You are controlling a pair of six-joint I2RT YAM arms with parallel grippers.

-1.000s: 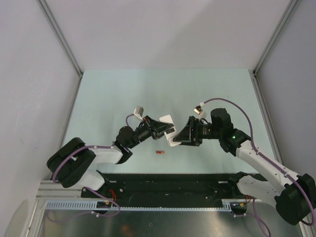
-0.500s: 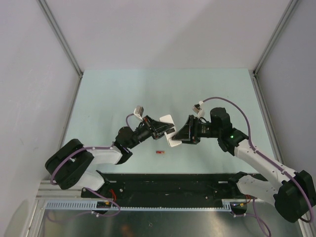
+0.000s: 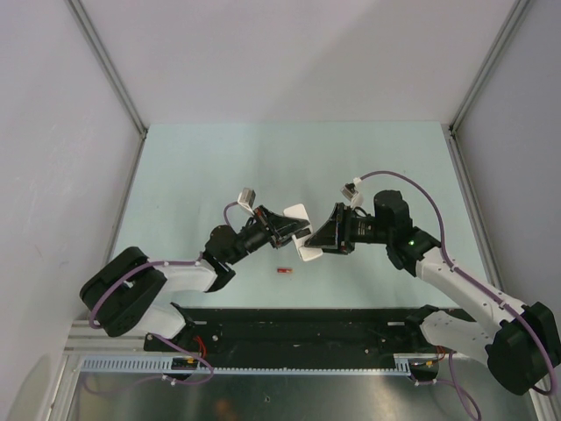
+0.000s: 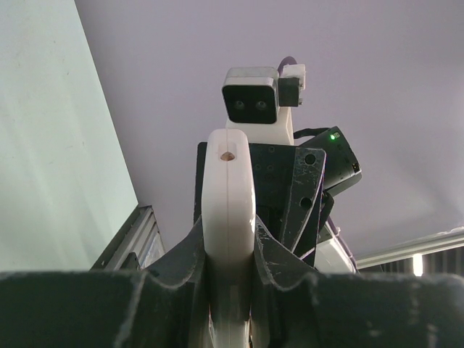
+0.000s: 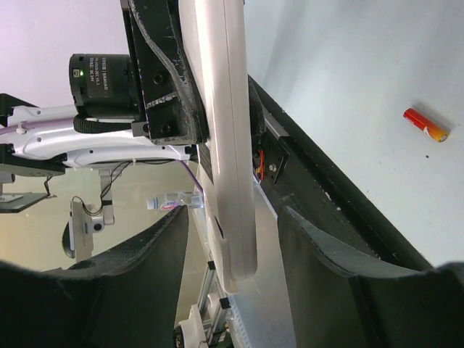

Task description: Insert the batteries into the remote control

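Left pincer (image 4: pixel 228 250) pinching the remote control (image 4: pixel 228 181), held above the table (image 3: pixel 219 167) between both arms | right pincer (image 5: pixel 233 239) spread astride its free end, gaps either side | remote likely light, stiff, slick plastic; grip long sides | red battery (image 5: pixel 425 125) on table below | arms angled inward, wrists facing.

Passage across the middle of the surface (image 3: pixel 289 167) is blocked: the left jaws and right jaws meet at the remote (image 3: pixel 296 213). A red battery (image 3: pixel 282 271) lies just nearward. The far, left and right areas are free.
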